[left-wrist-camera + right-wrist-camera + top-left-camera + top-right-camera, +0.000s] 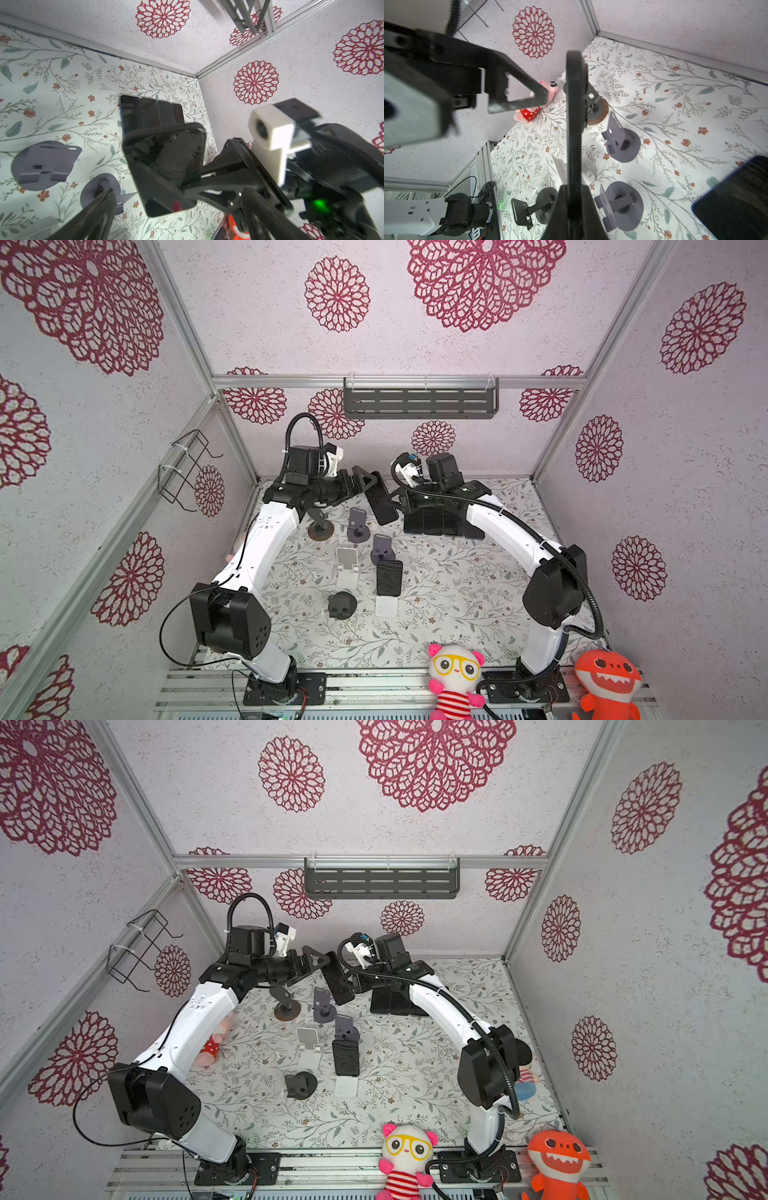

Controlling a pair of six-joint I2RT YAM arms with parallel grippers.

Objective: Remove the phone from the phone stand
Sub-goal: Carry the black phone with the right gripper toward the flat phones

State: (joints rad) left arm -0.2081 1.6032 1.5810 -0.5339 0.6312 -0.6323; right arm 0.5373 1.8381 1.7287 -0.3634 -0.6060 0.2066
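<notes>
A black phone hangs in the air above the back of the table. My right gripper is shut on its lower side edge; in the right wrist view the phone shows edge-on. My left gripper stands open beside the phone's upper end, its fingers clear of it. Below stand several empty phone stands, the nearest a grey one on a grey round base. Another dark phone leans on a white stand.
Several phones lie flat in a row at the back right, under the right arm. Grey stands, a white stand and a black stand fill mid-table. Plush toys sit at the front edge.
</notes>
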